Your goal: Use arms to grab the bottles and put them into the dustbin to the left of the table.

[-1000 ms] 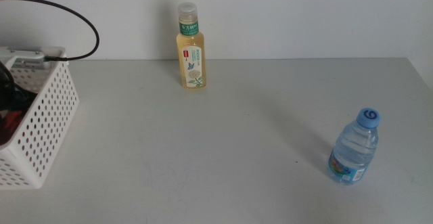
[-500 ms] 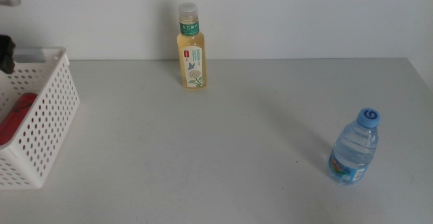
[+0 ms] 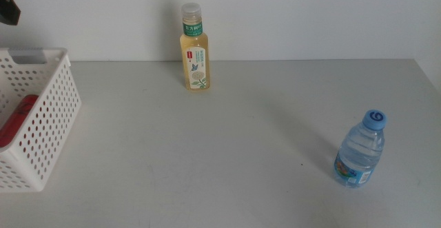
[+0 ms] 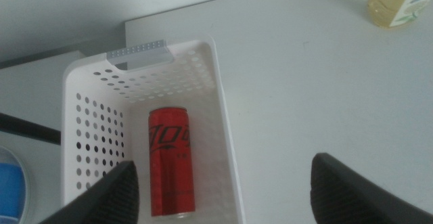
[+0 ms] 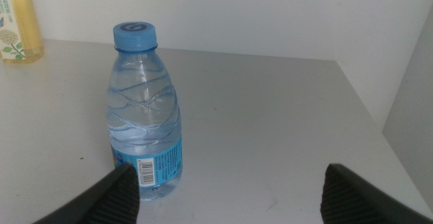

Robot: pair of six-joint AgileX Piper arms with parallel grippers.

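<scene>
Red can (image 4: 169, 160) lying in white perforated dustbin (image 4: 223, 149), left tool (image 4: 223, 190) and right tool (image 5: 230, 193) both empty, spread wide

Light is even, bright and diffuse in all three views; the worktop (image 3: 227, 138) reads pale grey without glare; the tea bottle (image 3: 194, 49) and the water bottle (image 3: 360, 149) throw only faint, soft shadows; the wrist views are a little softer, and the dark fingers (image 4: 115, 195) at their lower edges are blurred, out of focus; the can (image 4: 170, 160) stays fairly sharp
</scene>
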